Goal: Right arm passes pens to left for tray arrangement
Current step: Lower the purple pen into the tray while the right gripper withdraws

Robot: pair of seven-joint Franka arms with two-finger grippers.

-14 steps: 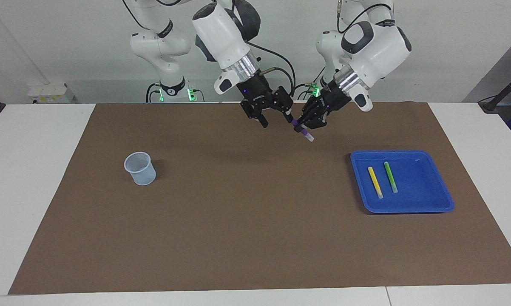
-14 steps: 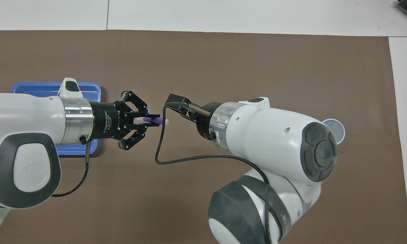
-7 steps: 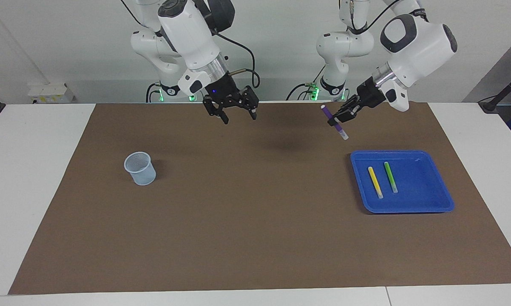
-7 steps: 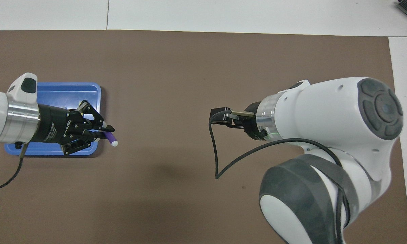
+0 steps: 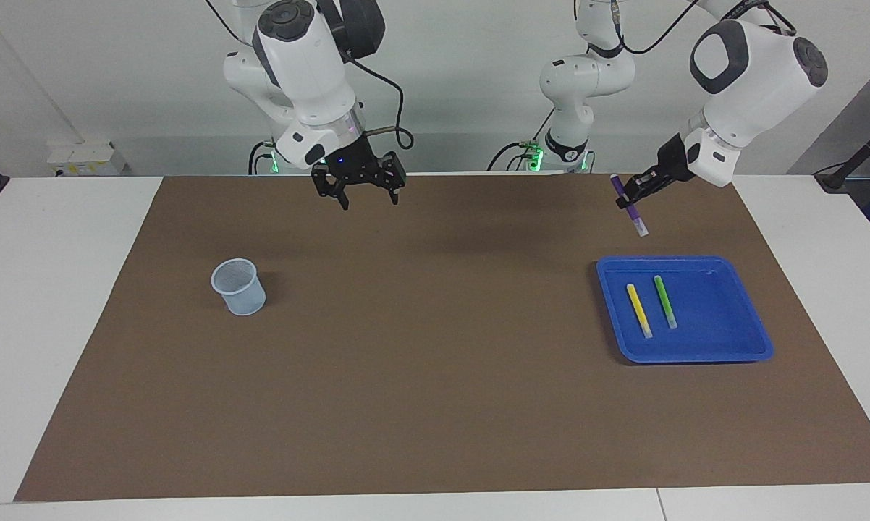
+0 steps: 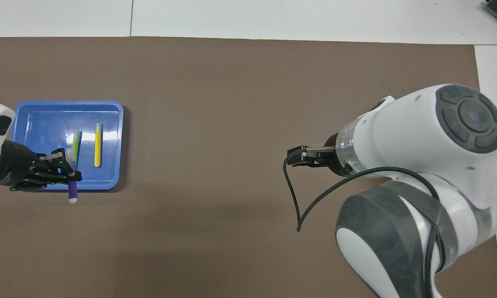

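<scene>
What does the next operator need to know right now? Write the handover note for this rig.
Left gripper: shut on the purple pen, up in the air, over the edge of the blue tray on the robots' side.
Right gripper: open, empty, waiting above the mat toward the right arm's end.
Yellow pen and green pen: lying side by side in the tray, apart.
Pale blue cup: upright on the mat toward the right arm's end.
Done: two pens placed; the third is in the left gripper.
Left: lay the purple pen in the tray beside the others.
</scene>
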